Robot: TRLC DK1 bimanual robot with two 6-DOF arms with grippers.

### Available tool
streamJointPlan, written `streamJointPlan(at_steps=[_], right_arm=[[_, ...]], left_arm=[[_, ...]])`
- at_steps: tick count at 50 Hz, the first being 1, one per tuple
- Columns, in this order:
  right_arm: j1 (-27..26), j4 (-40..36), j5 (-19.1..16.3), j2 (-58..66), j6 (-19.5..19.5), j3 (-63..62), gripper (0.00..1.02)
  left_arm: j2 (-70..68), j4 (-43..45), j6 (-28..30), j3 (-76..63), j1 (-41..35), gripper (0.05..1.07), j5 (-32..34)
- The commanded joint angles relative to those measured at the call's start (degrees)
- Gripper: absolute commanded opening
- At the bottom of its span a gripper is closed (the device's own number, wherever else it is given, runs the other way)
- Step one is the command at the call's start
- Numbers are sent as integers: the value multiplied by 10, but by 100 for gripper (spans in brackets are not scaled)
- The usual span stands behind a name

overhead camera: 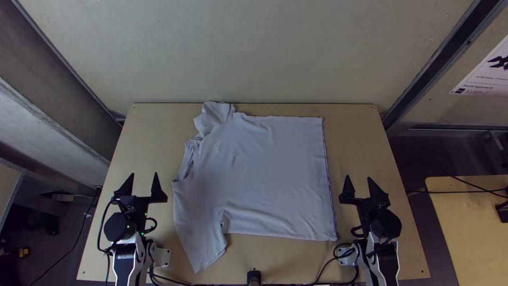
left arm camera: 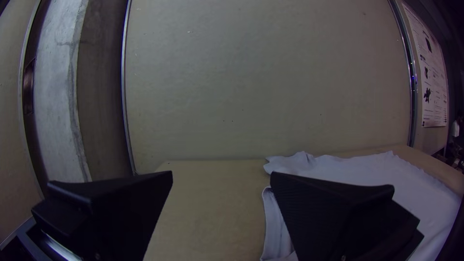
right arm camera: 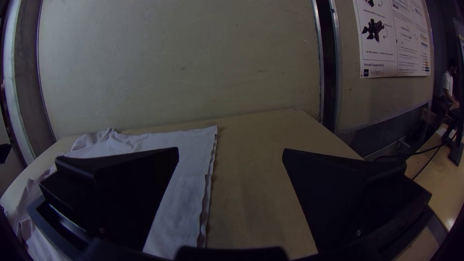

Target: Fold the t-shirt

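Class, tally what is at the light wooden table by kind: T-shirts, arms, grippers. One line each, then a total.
T-shirt: 1
Arms: 2 (left arm, right arm)
Grippers: 2 (left gripper, right gripper)
Total: 5

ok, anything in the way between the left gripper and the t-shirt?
Nothing visible. The left gripper is open, off to the left of the t-shirt, with just bare tabletop between them.

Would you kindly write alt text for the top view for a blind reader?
A pale T-shirt lies spread sideways on a wooden table, collar left, hem right. The left arm and right arm stand at either side, jaws open.
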Motion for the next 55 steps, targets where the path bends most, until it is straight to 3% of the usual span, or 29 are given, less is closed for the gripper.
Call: streamJointPlan(at_steps=[1,9,15,21,42,55], right_arm=[[-2,-3,5,1,-4,-5,99],[-1,-3,1,1,-1,-5,99],[65,-3,-3,1,-3,-5,99],[98,-3,-3,1,-4,-5,99],[121,0,0,0,12,-4,99],[115,22,3,8,-11,70,99]], left_arm=[[-5,-14,-8,-23,4,102,2],[-5,-13,-10,-23,4,102,3],[-5,-14,-10,-23,4,102,6],[-5,-14,-10,-23,2,102,6],[-6,-13,-14,-21,8,102,6],[-5,-29,-27,33,4,102,6]])
